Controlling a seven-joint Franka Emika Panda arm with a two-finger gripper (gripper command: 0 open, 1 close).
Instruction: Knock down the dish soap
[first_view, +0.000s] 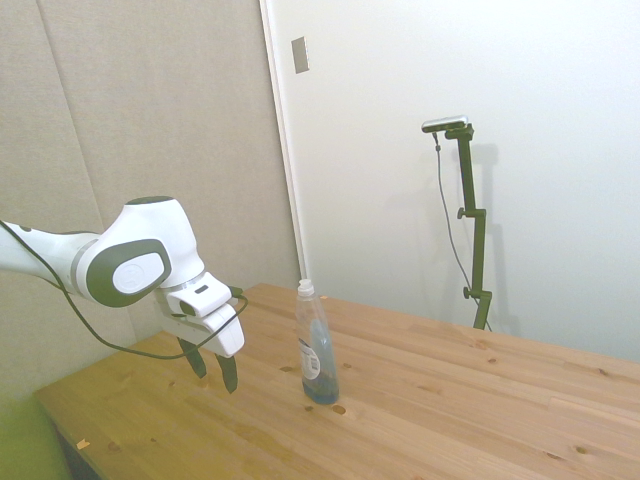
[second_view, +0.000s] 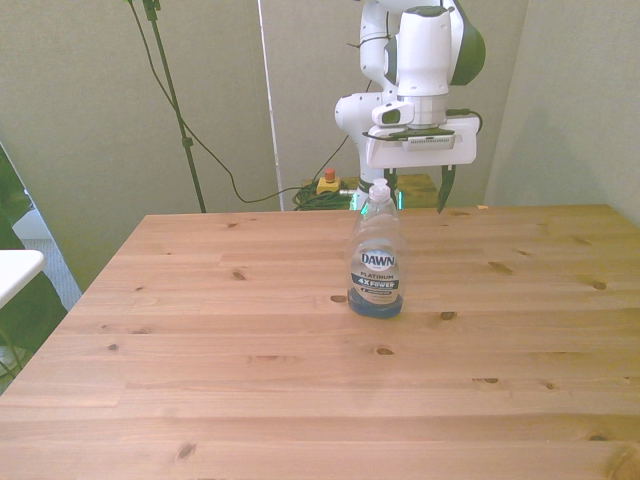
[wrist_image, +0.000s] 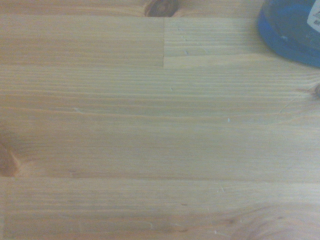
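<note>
dish soap (second_view: 377, 255) upright on table (second_view: 250, 380); gripper (first_view: 212, 370) spread apart, unladen; front and side views show the label.

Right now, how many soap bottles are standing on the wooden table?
1. The slim clear plastic dish soap bottle with blue liquid stands upright near the middle of the wooden table, in front of the white arm's gripper. I see no other bottles.
</note>
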